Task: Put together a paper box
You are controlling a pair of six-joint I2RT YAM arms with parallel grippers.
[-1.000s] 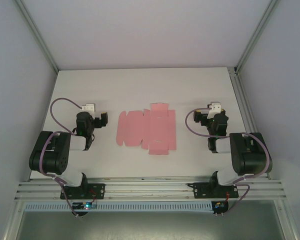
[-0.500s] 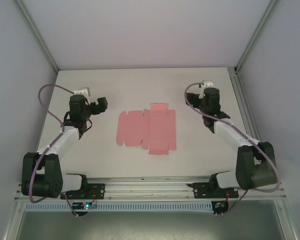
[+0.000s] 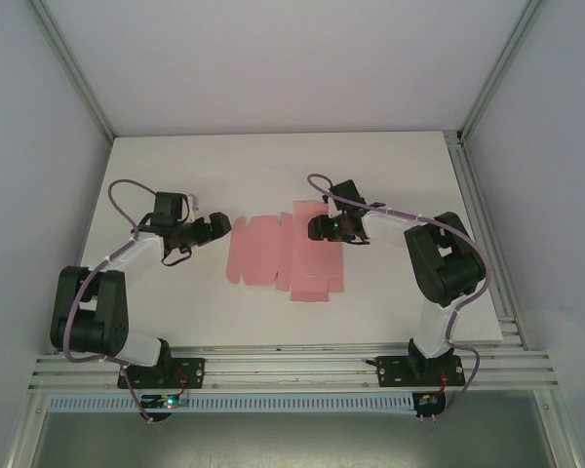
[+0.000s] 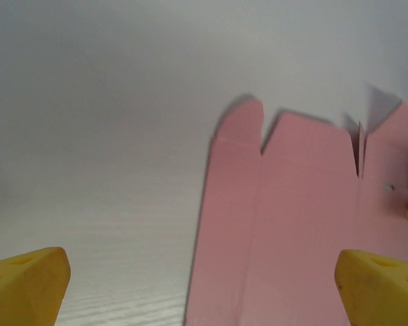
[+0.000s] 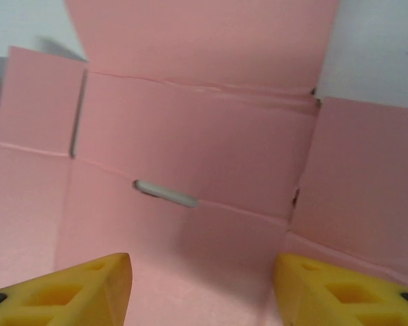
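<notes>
Lying flat on the tabletop [image 3: 390, 175], the paper box [image 3: 285, 257] has your left jaws wide beside it and your right jaws half-open over its right panels. Close onto flat card and you may crumple it.

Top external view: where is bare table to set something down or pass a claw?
Free: the far strip of table between the flat paper box and the back wall, and the near strip between it and the arm bases. Crowded: mid-table, left claw at the box's left edge, right claw over its right half.
</notes>
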